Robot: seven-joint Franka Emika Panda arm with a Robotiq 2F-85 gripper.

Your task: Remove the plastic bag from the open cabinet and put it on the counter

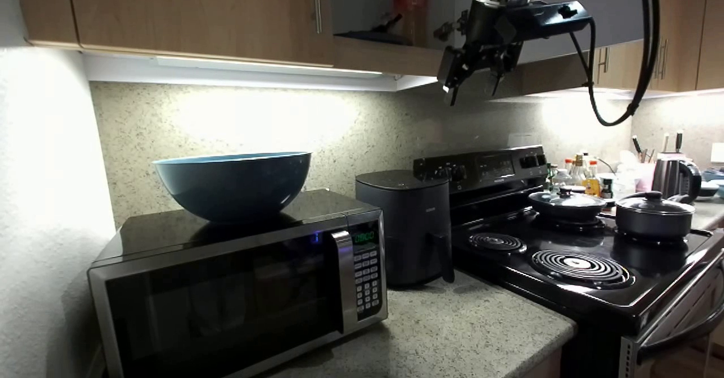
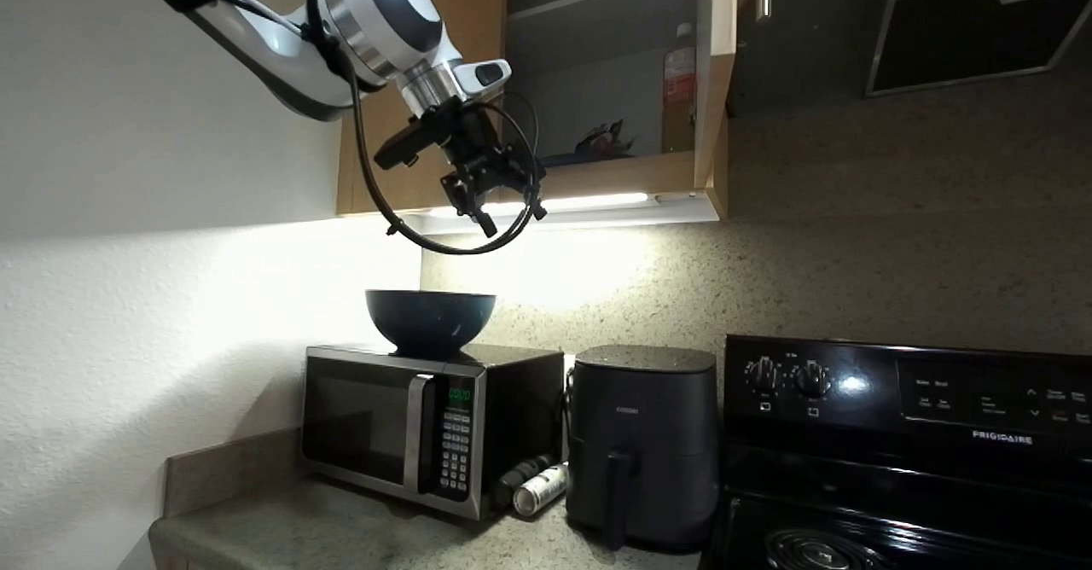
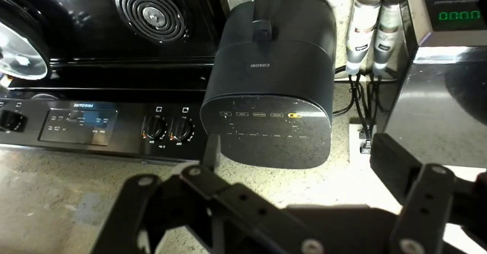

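The open cabinet [image 1: 390,56] is above the counter [image 1: 452,327]; it also shows in an exterior view [image 2: 614,176]. On its bottom shelf lies a dark crumpled thing [image 2: 602,139], which looks like the plastic bag; it shows only partly in an exterior view [image 1: 389,26]. It is out of the wrist view. My gripper [image 1: 474,94] is open and empty, in front of the cabinet and around the height of its lower edge [image 2: 514,218]. In the wrist view its fingers [image 3: 295,151] are wide apart, with nothing between them. The gripper points down toward the air fryer and backsplash.
A red-labelled bottle [image 2: 680,84] stands in the cabinet. The open door [image 2: 715,84] juts out. Below are a microwave [image 1: 237,299] with a blue bowl [image 1: 235,188] on top, an air fryer [image 1: 416,231], spray cans [image 3: 361,29] and a stove [image 1: 582,293] with pots.
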